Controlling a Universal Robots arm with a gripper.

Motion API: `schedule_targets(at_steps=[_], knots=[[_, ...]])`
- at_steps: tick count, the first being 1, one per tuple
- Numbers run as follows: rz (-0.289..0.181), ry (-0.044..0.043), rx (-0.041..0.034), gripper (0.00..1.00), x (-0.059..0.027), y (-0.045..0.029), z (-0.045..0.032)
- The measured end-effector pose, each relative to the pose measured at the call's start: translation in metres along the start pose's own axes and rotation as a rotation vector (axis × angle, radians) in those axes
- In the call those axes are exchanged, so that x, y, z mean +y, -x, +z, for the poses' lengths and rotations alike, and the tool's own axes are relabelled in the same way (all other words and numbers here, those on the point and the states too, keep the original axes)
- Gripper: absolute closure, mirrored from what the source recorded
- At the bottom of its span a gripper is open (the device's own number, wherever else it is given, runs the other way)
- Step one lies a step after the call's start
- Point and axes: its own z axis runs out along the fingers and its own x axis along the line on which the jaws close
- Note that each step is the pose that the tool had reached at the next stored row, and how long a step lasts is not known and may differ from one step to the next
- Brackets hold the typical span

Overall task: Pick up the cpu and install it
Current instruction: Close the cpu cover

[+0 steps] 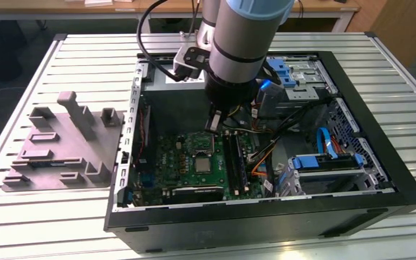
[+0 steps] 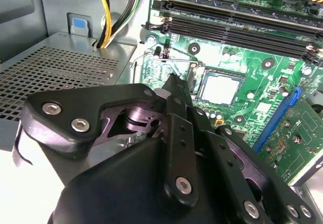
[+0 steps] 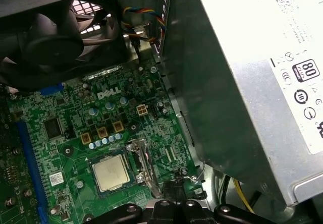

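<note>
the cpu lies flat in the motherboard socket inside the open computer case, its square top showing in both wrist views. the tool hangs just beside it, over the socket's metal lever side, tips touching nothing i can see; they look pressed together, empty. in the exterior view the cpu sits nearer than the tool.

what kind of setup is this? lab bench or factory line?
Likely a lab or workshop test bench: an open black desktop computer case lies on a slatted aluminium table, beside a grey fixture block with raised posts, with wooden desks behind. The small silvery square cpu sits in the green motherboard.
</note>
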Motion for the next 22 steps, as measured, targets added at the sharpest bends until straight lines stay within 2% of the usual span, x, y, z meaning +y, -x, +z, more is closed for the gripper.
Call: schedule_targets(at_steps=[22], knots=[[0.0,0.0,-0.0001,0.89,-0.0024,-0.0065,-0.0008]])
